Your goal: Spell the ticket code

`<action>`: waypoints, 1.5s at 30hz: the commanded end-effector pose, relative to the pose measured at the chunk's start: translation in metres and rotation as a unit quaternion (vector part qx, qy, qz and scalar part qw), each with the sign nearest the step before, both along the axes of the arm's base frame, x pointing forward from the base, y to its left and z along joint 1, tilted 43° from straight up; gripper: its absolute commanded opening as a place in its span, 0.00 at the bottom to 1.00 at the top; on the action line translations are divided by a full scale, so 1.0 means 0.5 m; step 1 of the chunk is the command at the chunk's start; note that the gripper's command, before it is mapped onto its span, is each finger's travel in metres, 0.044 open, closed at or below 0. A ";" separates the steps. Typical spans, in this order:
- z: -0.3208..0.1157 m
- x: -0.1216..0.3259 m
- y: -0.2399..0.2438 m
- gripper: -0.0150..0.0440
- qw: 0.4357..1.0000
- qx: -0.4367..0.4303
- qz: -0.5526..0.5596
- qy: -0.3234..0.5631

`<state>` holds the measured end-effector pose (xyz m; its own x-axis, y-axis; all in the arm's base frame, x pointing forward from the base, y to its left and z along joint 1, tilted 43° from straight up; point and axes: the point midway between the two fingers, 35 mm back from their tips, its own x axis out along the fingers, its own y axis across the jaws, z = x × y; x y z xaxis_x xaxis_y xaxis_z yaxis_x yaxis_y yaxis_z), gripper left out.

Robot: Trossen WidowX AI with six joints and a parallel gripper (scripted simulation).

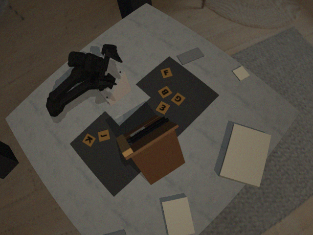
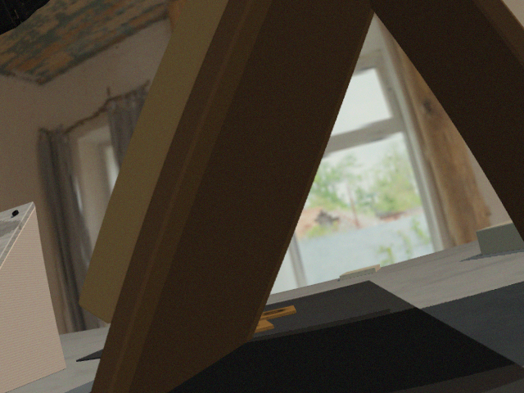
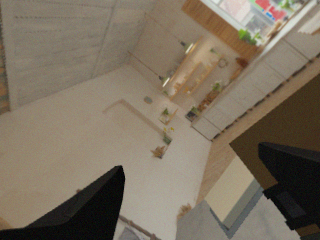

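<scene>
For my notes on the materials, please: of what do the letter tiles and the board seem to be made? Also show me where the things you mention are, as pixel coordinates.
Letter tiles [image 1: 162, 107] [image 2: 282, 312]: perhaps painted wood or plastic, matte; flat orange faces without grain.
Board [image 1: 159, 156] [image 2: 237, 169]: possibly wood or painted panel, matte; plain dark grey, with no sharp reflections.

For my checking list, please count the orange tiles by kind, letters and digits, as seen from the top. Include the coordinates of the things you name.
Letter tiles (F [image 1: 166, 72], B [image 1: 165, 91], G [image 1: 178, 99], E, J [image 1: 103, 135], K [image 1: 88, 140]): 6
Digit tiles: 0
Total: 6

Tiles [image 1: 166, 72] lettered F, B, G, E, J, K.
</scene>
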<state>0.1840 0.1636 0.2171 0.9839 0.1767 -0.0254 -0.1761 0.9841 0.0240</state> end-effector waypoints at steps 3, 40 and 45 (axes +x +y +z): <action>-0.106 0.060 -0.142 1.00 0.972 -0.192 -0.121 0.058; -0.180 0.069 -0.322 1.00 0.777 -0.541 -0.136 0.291; -0.114 0.096 -0.277 1.00 0.677 -0.665 -0.028 0.314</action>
